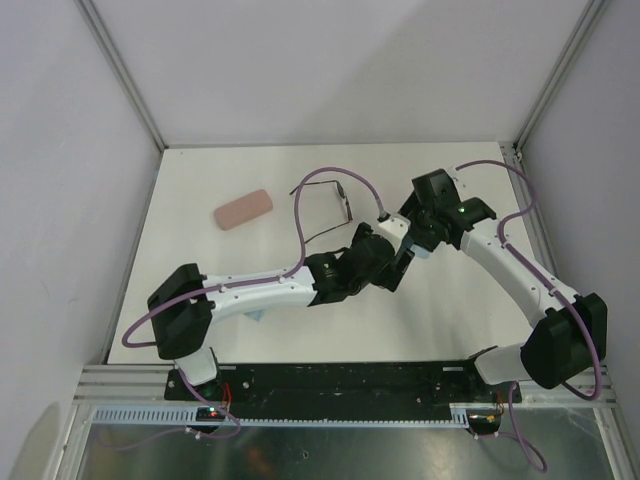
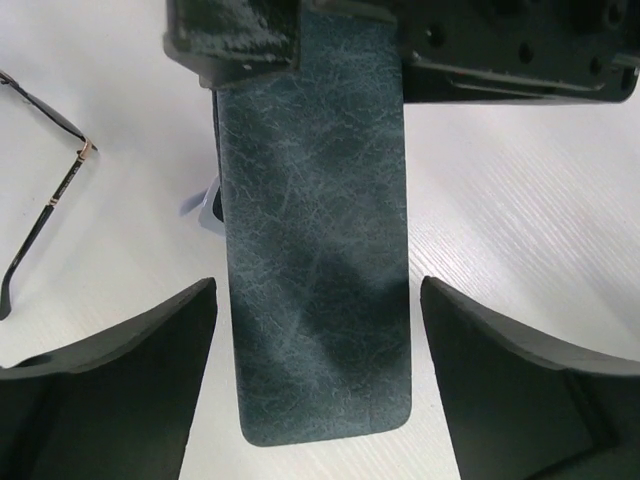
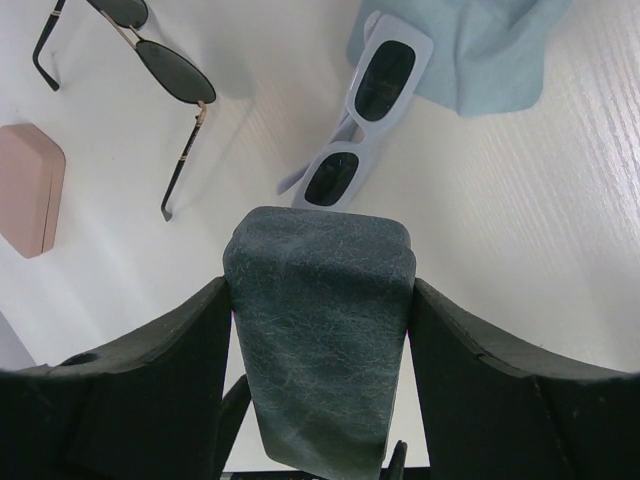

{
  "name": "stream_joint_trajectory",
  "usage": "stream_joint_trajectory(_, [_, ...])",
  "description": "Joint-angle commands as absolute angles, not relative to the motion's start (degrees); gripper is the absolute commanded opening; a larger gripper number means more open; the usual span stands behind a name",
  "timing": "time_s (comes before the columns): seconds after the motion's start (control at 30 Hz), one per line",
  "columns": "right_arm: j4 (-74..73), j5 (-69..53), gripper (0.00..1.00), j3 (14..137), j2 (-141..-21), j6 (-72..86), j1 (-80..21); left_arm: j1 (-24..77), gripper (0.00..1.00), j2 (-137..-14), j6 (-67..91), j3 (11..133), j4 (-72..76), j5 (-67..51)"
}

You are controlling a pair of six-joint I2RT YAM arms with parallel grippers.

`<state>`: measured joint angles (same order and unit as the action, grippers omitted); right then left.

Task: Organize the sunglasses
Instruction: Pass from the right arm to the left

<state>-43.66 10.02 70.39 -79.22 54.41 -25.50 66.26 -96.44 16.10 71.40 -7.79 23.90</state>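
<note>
The blue-grey case (image 3: 320, 340) is gripped at one end between my right gripper's (image 3: 320, 290) fingers, above the table. My left gripper (image 2: 315, 290) is open around the case's other end (image 2: 315, 300), with a gap on each side. The two grippers meet right of the table's middle (image 1: 400, 255). The black wire-framed sunglasses (image 1: 325, 205) lie unfolded behind them and also show in the right wrist view (image 3: 150, 60) and the left wrist view (image 2: 45, 200). The white sunglasses (image 3: 365, 110) lie on the table just beyond the case, partly on a light-blue cloth (image 3: 470, 50).
The pink case (image 1: 243, 209) lies closed at the back left of the white table (image 1: 200, 260) and shows in the right wrist view (image 3: 25, 185). A corner of a second light-blue cloth (image 1: 258, 316) peeks from under my left arm. Frame posts stand at the back corners.
</note>
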Motion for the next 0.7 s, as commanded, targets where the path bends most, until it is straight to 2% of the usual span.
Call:
stream_joint_trajectory(0.0, [-42.8, 9.2, 0.55, 70.3, -76.5, 55.4, -25.5, 66.4, 0.91, -96.9, 16.3, 73.3, -5.7, 25.6])
stream_joint_trajectory(0.1, [-42.7, 9.0, 0.55, 70.2, -76.5, 55.5, -25.6, 66.5, 0.92, -97.3, 15.9, 73.4, -5.7, 25.0])
stream_joint_trajectory(0.27, [-42.9, 8.8, 0.55, 70.0, -76.5, 55.5, -25.6, 66.5, 0.75, -97.6, 15.8, 73.3, -5.7, 25.1])
stream_joint_trajectory(0.43, [-43.0, 9.0, 0.56, 69.6, -76.1, 56.2, -25.5, 66.4, 0.73, -98.3, 16.0, 73.6, -5.7, 25.4])
stream_joint_trajectory(0.53, [-43.2, 9.3, 0.57, 69.5, -75.8, 56.4, -25.4, 66.4, 0.63, -97.9, 16.6, 73.5, -5.7, 25.7])
stream_joint_trajectory(0.57, [-43.3, 9.3, 0.60, 69.5, -75.7, 56.4, -25.3, 66.4, 0.57, -97.6, 16.7, 73.4, -5.7, 25.8])
stream_joint_trajectory(0.63, [-43.3, 8.6, 0.84, 69.5, -75.5, 55.7, -24.6, 66.4, 0.44, -97.2, 17.1, 73.2, -5.7, 26.0])
stream_joint_trajectory(0.67, [-43.6, 8.3, 0.92, 69.4, -75.2, 55.4, -23.9, 66.3, 0.34, -96.9, 17.8, 73.0, -5.6, 26.1])
